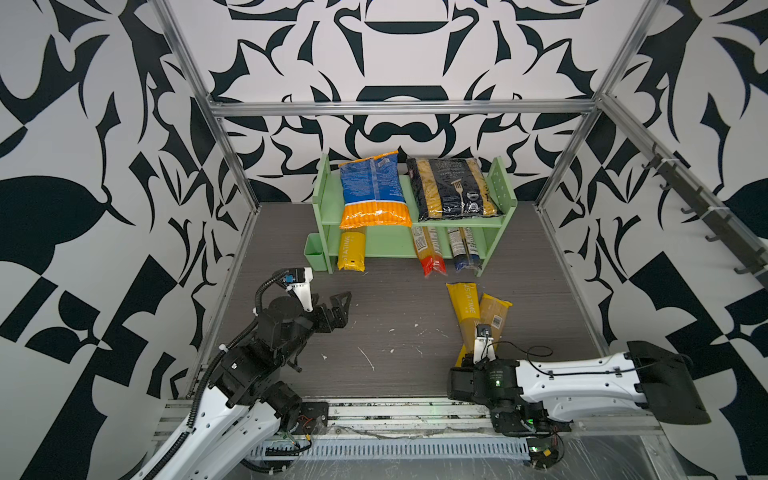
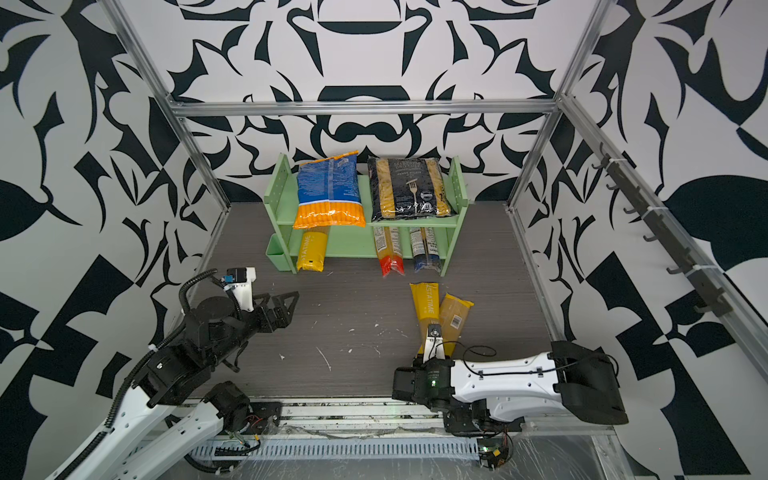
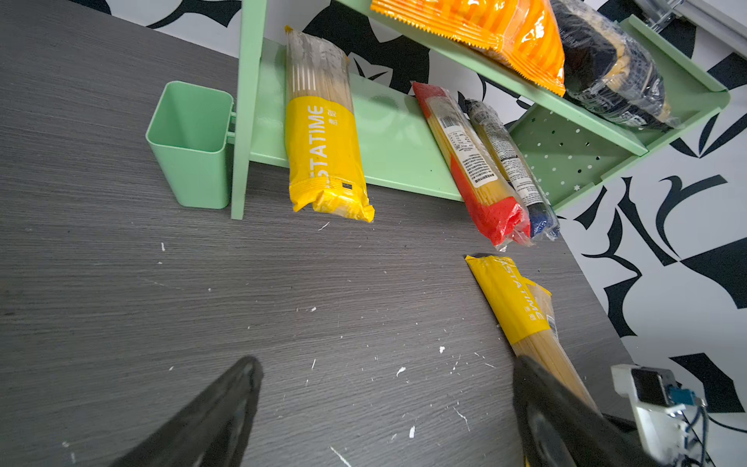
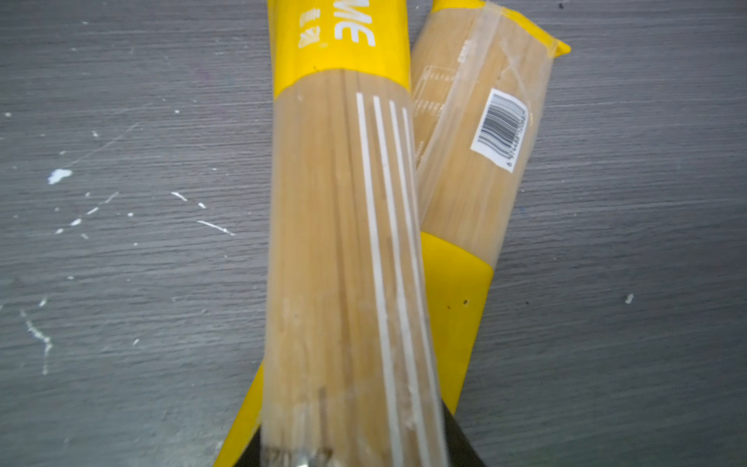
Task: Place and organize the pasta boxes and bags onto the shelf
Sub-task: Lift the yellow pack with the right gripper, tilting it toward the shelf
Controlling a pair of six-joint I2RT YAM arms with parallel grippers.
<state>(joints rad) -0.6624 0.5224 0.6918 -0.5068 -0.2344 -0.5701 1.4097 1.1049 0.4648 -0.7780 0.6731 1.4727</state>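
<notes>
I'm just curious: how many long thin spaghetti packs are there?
5. Three on the shelf, lower tier: yellow pack, red-ended pack, blue-ended pack. Two crossed on the table: yellow-labelled pack over tan pack.

From my station I see a dark grey wood-grain tabletop (image 1: pixel 395 332), scuffed and littered with white flecks (image 1: pixel 368 359), most of them toward the near edge. A small pale green cup (image 1: pixel 315 252) sits at the far left of the tabletop; the left wrist view shows it is empty (image 3: pixel 190 141). Black-and-white patterned walls (image 1: pixel 395 54) close in the back and both sides, framed by aluminium rails (image 1: pixel 399 108). A dark rail of hooks (image 1: pixel 706 216) runs along the right wall. A slotted white cable duct (image 1: pixel 395 449) lies along the front.
</notes>
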